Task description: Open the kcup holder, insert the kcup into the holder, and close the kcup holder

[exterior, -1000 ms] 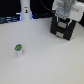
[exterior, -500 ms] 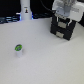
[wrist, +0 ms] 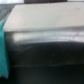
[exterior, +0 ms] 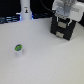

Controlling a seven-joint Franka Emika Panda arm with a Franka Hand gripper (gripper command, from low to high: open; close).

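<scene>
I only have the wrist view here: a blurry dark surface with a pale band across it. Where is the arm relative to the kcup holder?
Observer: In the exterior view the gripper is right over the kcup holder, at that view's upper right. Whether the jaws are open or shut I cannot tell.
Operator: Is the kcup anywhere near the holder?
Observer: No. The kcup stands alone on the white table, well off to the exterior view's left, green top up.
Operator: Anything else on the table I should know about?
Observer: A tall white bottle-like object stands at the back, towards the exterior view's left, apart from both holder and kcup.
</scene>
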